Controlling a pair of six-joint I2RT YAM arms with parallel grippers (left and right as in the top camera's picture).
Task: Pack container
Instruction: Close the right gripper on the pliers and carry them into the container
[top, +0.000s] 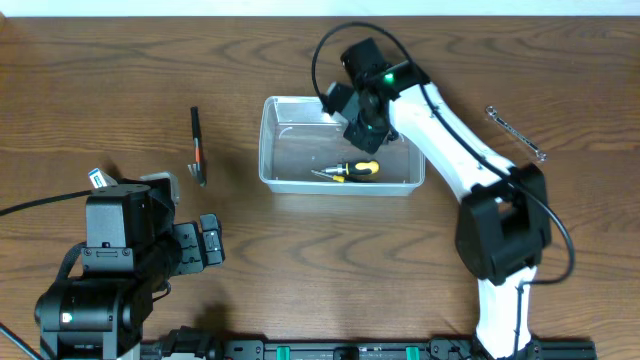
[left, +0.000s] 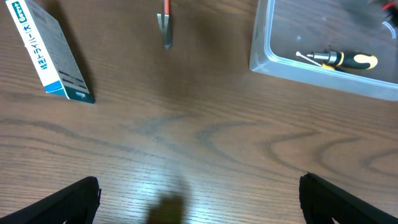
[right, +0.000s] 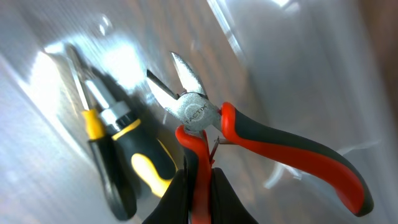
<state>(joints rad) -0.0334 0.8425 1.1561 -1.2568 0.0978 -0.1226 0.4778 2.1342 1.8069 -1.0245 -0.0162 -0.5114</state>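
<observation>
Dark brown wood-grain table — evenly lit.

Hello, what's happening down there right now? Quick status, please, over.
Left hand open, empty, above table. Right hand shut on pliers, over container. Screwdriver already inside. Nothing blocking.

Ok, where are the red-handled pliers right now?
Right wrist view: the red-handled steel pliers are clamped in the shut right gripper over the clear plastic container, beside the yellow-and-black screwdriver lying inside it.
</observation>
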